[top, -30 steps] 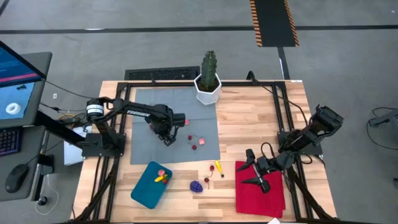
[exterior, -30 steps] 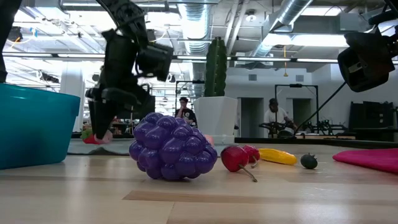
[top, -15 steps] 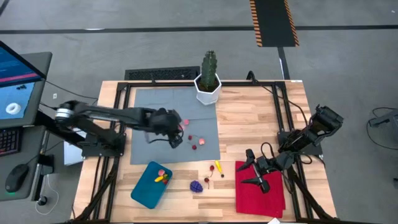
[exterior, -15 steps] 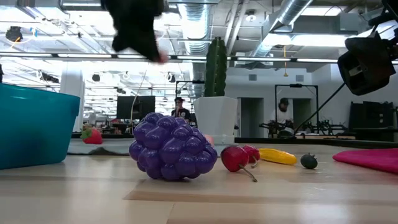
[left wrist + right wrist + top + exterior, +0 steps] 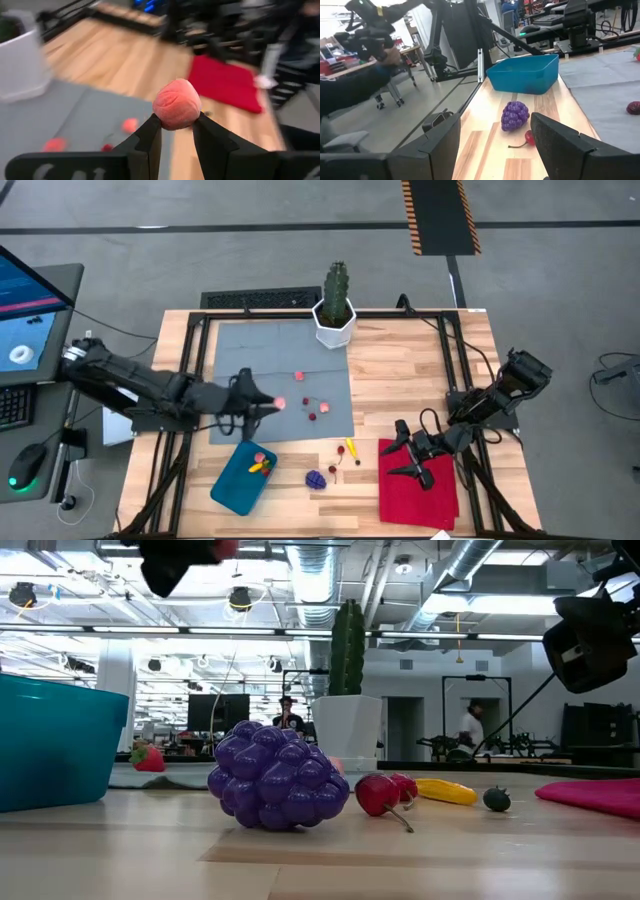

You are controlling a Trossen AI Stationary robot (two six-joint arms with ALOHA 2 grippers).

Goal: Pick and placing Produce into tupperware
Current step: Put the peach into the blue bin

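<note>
Left wrist view shows the left tool pinching a round pink fruit between its fingertips; high view only gives a pink dot over the grey mat, above the tupperware. Tupperware's long axis runs diagonally on the tabletop. Right tool rests spread over the red cloth.

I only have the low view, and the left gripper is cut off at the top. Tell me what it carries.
Observer: The left gripper is shut on a pink fruit, pinched between both fingers.
Operator: Give me its position.
Observer: Above the grey mat, not yet over the tupperware.
Operator: Report the right gripper.
Observer: The right gripper is open and empty, at the red cloth.
</note>
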